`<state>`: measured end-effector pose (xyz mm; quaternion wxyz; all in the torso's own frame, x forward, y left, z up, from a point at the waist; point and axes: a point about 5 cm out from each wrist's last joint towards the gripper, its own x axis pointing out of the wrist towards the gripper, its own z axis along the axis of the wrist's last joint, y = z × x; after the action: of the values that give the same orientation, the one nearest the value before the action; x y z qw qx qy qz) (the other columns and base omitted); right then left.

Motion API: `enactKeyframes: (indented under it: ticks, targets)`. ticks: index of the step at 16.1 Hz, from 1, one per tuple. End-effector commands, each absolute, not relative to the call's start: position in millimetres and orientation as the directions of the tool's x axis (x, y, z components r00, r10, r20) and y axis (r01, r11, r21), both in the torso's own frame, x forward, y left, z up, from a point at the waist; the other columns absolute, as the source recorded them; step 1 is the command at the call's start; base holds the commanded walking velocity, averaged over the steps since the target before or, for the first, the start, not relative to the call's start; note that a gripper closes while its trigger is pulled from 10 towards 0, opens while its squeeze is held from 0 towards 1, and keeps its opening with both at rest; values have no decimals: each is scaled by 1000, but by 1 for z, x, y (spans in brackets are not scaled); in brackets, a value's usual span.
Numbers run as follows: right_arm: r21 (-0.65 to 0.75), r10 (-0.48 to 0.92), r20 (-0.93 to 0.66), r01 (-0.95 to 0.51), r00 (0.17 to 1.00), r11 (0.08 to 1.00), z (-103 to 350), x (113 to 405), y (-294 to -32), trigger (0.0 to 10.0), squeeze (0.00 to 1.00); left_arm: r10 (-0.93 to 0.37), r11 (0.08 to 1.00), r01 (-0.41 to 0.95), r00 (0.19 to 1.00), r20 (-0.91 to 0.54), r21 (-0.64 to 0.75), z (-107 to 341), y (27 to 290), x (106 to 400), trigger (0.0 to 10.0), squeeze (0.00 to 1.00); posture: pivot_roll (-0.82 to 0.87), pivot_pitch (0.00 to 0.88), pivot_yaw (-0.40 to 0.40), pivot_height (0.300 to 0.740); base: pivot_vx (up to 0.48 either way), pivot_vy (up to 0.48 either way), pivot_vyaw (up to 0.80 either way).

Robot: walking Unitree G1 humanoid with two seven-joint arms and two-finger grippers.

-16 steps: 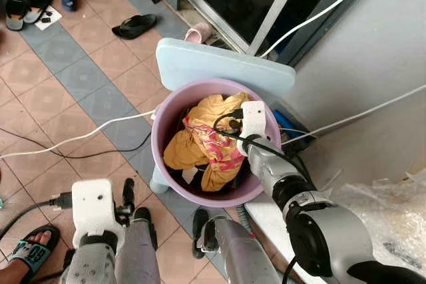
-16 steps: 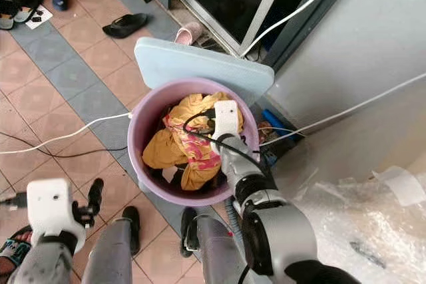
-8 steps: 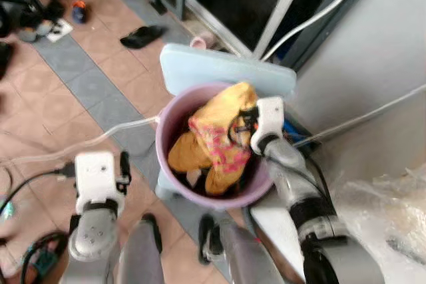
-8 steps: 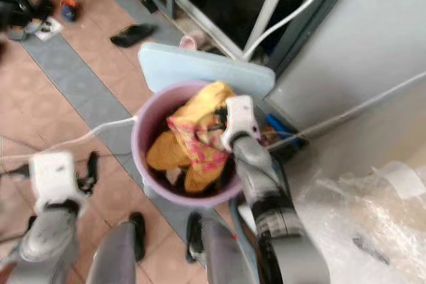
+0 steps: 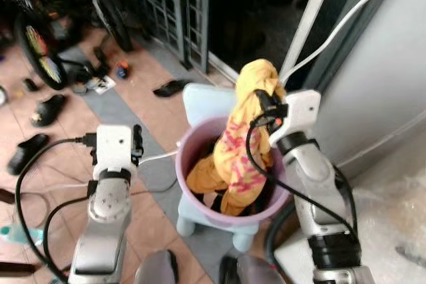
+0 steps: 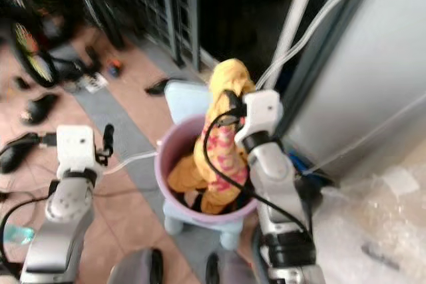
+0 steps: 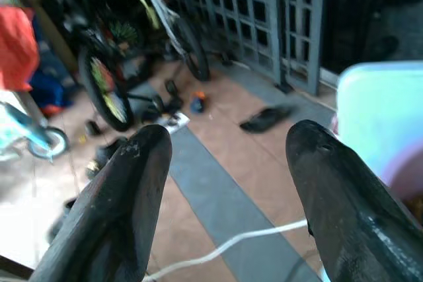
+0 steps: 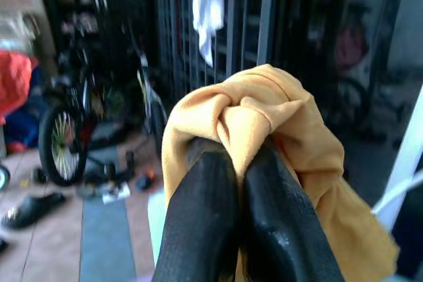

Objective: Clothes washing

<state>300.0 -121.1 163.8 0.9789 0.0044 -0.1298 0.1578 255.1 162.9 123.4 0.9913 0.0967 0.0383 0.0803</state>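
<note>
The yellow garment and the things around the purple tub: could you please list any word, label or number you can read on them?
None can be read. The yellow garment, pinched by the right tool, bears a pink pattern, no lettering.
The purple tub and pale blue stool are plain.
The white item on the floor is too small and blurred.

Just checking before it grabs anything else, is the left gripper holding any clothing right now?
No, the left gripper is open with bare fingers, while the yellow garment is pinched by the right gripper.
</note>
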Motion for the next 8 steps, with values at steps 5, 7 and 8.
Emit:
enactKeyframes:
  ticks: [5,7,8]
  targets:
    - [-108,249,117,-237,961,966,134,267,-143,10000,0,94,975,-84,995,-40,204,119,156,276,10000,0,-26,0,48,740,0,0,-140]
    - [-110,254,123,-241,959,964,137,271,-138,10000,0,91,976,-81,995,-38,200,117,153,278,10000,0,-28,0,45,740,0,0,-781]
    - [-115,270,138,-255,953,960,142,276,-133,10000,0,99,977,-90,994,-38,192,116,154,279,10000,0,-30,0,44,740,0,0,-781]
